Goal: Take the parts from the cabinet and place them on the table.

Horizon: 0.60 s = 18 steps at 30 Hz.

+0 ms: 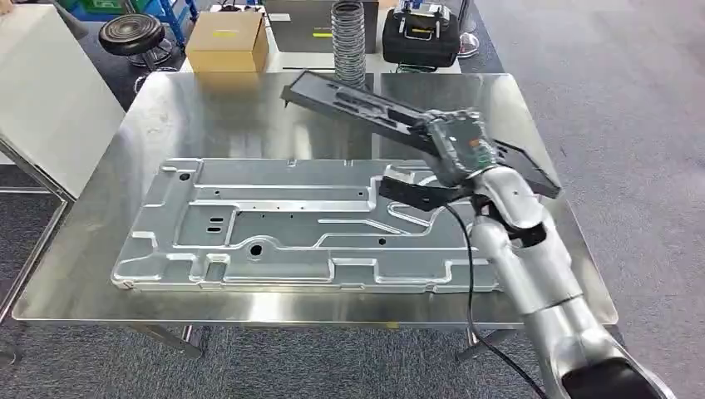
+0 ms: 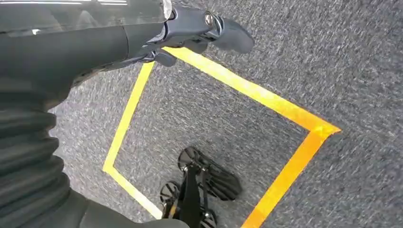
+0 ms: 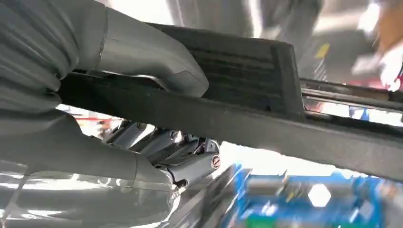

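Note:
My right hand grips a long black plastic part near its middle and holds it tilted above the steel table. The part reaches from the back centre of the table to its right edge. In the right wrist view the thumb lies on one face of the black part and the dark fingers curl under the other face. My left hand hangs over grey carpet with its fingers curled in and nothing in them.
A large silver stamped metal panel lies flat across the table's middle. A cardboard box, a coiled grey hose and a black case stand behind the table. Yellow floor tape and a wheeled stool base lie below my left hand.

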Tool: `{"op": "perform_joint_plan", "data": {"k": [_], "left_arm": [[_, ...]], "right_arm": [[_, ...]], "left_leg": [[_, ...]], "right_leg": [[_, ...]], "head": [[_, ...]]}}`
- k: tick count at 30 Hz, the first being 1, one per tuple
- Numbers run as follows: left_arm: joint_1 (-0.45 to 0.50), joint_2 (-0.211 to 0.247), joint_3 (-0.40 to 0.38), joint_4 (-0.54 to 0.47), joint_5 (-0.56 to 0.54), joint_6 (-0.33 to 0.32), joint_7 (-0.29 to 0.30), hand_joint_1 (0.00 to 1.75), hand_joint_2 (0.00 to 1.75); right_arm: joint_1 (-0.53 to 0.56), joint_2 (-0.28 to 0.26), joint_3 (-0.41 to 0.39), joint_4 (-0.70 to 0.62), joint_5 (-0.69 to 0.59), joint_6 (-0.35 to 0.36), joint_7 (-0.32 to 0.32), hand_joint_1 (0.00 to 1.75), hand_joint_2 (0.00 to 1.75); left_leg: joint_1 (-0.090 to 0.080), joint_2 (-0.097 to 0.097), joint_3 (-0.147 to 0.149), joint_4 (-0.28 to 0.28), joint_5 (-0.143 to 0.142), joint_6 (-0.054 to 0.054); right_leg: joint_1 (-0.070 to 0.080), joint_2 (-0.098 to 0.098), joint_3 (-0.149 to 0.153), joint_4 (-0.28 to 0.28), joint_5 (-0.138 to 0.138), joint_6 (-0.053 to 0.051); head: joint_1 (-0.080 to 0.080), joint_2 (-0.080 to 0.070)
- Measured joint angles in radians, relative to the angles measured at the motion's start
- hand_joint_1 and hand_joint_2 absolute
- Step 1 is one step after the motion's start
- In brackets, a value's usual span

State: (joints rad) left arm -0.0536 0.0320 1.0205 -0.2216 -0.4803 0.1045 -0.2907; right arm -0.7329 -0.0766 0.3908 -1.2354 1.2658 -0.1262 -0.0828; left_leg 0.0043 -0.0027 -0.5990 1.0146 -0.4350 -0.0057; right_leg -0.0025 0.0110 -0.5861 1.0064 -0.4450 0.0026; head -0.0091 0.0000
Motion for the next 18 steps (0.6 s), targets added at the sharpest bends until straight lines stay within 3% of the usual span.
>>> {"op": "perform_joint_plan", "data": {"k": [1,2,3,5,6,7,8,9,11,12,14,16,18], "left_arm": [[0.000,0.000,0.000,0.000,-0.008,-0.003,0.000,0.00,1.75],[-0.001,0.000,0.000,0.000,-0.017,-0.009,0.000,0.00,1.75],[-0.005,0.000,0.000,0.000,-0.025,-0.012,0.000,0.00,1.75],[-0.007,0.000,0.000,0.000,-0.037,-0.017,0.000,0.00,1.75],[-0.007,0.000,0.000,0.000,-0.044,-0.018,0.001,0.00,1.75],[-0.007,0.000,0.000,0.000,-0.049,-0.019,0.002,0.00,1.75],[-0.006,0.000,0.000,0.000,-0.053,-0.020,0.003,0.00,1.75],[-0.005,0.000,0.000,0.000,-0.058,-0.022,0.003,0.00,1.75],[-0.005,0.000,0.000,0.000,-0.066,-0.026,0.003,0.00,1.75],[-0.006,0.000,0.000,0.000,-0.070,-0.027,0.003,0.00,1.75],[-0.007,0.000,0.000,0.000,-0.076,-0.034,0.002,0.00,1.75],[-0.007,0.000,0.000,0.000,-0.082,-0.046,0.000,0.00,1.75],[-0.005,0.000,-0.001,0.000,-0.086,-0.056,-0.003,0.00,1.75]], "right_arm": [[-0.029,0.021,0.029,0.060,0.009,0.008,0.000,1.75,1.75],[-0.056,0.040,0.055,0.119,0.018,0.012,0.001,1.75,1.75],[-0.083,0.058,0.078,0.177,0.024,0.011,0.003,1.75,1.75],[-0.124,0.098,0.125,0.286,0.035,0.011,0.005,1.75,1.75],[-0.136,0.113,0.143,0.331,0.037,0.015,0.006,1.75,1.75],[-0.144,0.125,0.157,0.370,0.037,0.018,0.005,1.75,1.75],[-0.153,0.138,0.167,0.400,0.037,0.021,0.005,1.75,1.75],[-0.163,0.151,0.177,0.433,0.037,0.026,0.003,1.75,1.75],[-0.193,0.174,0.192,0.487,0.032,0.034,-0.003,1.75,1.75],[-0.210,0.186,0.200,0.520,0.027,0.035,-0.006,1.75,1.75],[-0.225,0.208,0.214,0.568,0.022,0.040,-0.006,1.75,1.75],[-0.227,0.222,0.220,0.609,0.011,0.043,-0.008,1.75,1.75],[-0.230,0.236,0.222,0.646,-0.003,0.043,-0.011,1.75,1.75]], "left_leg": [[0.007,-0.001,0.003,-0.009,0.005,0.008],[0.010,0.000,0.006,-0.014,0.009,0.013],[0.011,0.001,0.006,-0.015,0.009,0.016],[0.011,0.000,0.006,-0.015,0.008,0.020],[0.011,-0.001,0.006,-0.014,0.007,0.021],[0.011,-0.004,0.007,-0.013,0.006,0.020],[0.011,-0.006,0.008,-0.012,0.004,0.019],[0.011,-0.008,0.009,-0.009,0.001,0.017],[0.011,-0.011,0.012,-0.001,-0.009,0.009],[0.005,-0.010,0.008,0.002,-0.013,0.002],[0.007,-0.009,0.007,0.000,-0.012,-0.008],[0.008,-0.009,0.013,-0.007,-0.012,-0.020],[0.011,-0.004,-0.002,0.033,-0.042,-0.029]], "right_leg": [[0.005,0.000,0.001,0.001,-0.002,0.005],[0.000,-0.001,-0.004,0.015,-0.014,0.009],[-0.001,-0.003,-0.028,0.062,-0.044,0.011],[-0.006,-0.005,-0.112,0.233,-0.117,0.018],[-0.007,-0.005,-0.152,0.306,-0.136,0.021],[-0.010,-0.005,-0.172,0.333,-0.131,0.021],[-0.012,-0.006,-0.168,0.311,-0.105,0.021],[-0.013,-0.006,-0.142,0.248,-0.062,0.019],[-0.012,-0.007,-0.059,0.050,0.040,0.010],[-0.005,-0.008,-0.045,0.028,0.022,0.006],[-0.001,-0.006,-0.049,0.018,0.024,0.000],[-0.001,-0.006,-0.045,0.013,0.025,-0.013],[-0.007,-0.008,-0.034,0.000,0.028,-0.026]], "head": [[-0.001,0.000],[-0.002,0.000],[0.005,0.000],[0.005,0.000],[0.006,0.000],[0.005,0.000],[0.006,0.000],[0.006,0.000],[0.006,0.000],[0.004,0.000],[0.003,0.000],[0.004,0.000],[0.001,0.000]]}}
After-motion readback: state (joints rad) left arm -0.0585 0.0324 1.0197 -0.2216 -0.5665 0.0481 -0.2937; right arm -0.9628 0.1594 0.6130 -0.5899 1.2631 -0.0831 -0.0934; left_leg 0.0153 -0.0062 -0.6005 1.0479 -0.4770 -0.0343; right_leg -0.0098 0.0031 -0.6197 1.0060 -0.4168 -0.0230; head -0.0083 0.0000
